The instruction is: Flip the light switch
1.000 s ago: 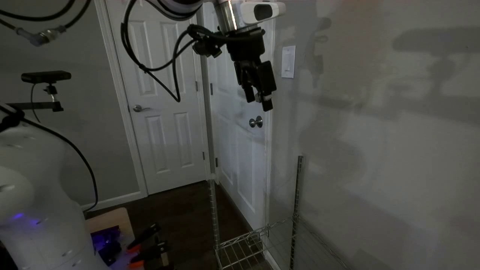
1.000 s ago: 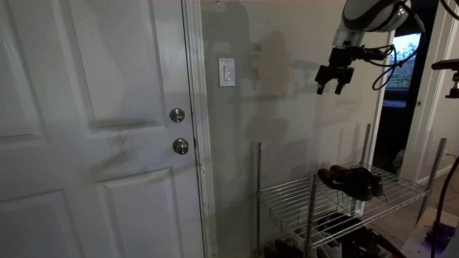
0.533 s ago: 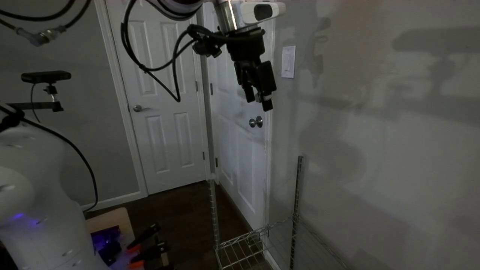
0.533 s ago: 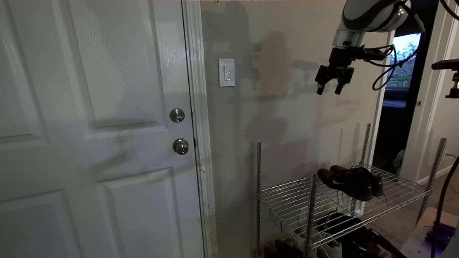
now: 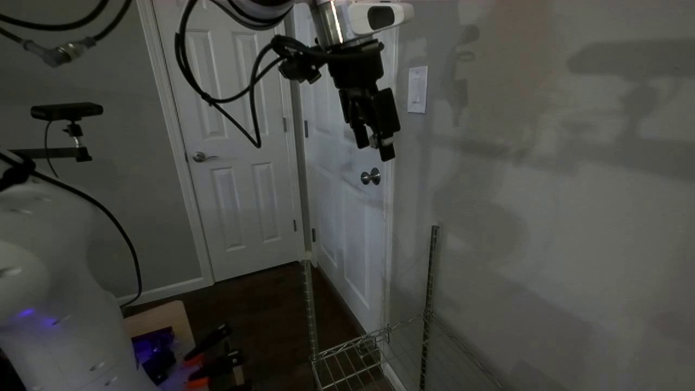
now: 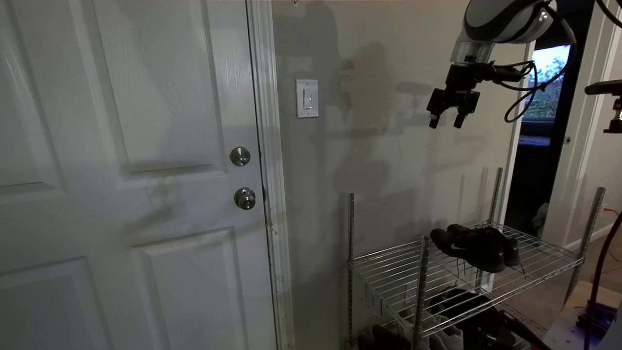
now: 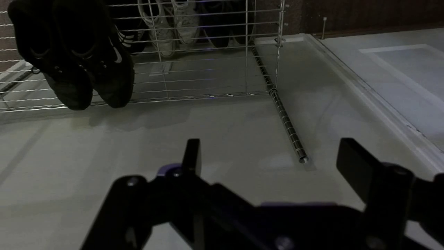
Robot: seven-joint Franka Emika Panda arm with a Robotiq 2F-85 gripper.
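Standstill before the flip

The light switch (image 6: 307,98) is seen on the wall (image 6: 403,160), well apart from the gripper (image 6: 445,124), on its door (image 6: 141,112) side. No change is shown over the last second; the flip is judged unstarted. The gripper is found released, nothing grasped. Below it, black sneakers (image 6: 474,247) are seen.
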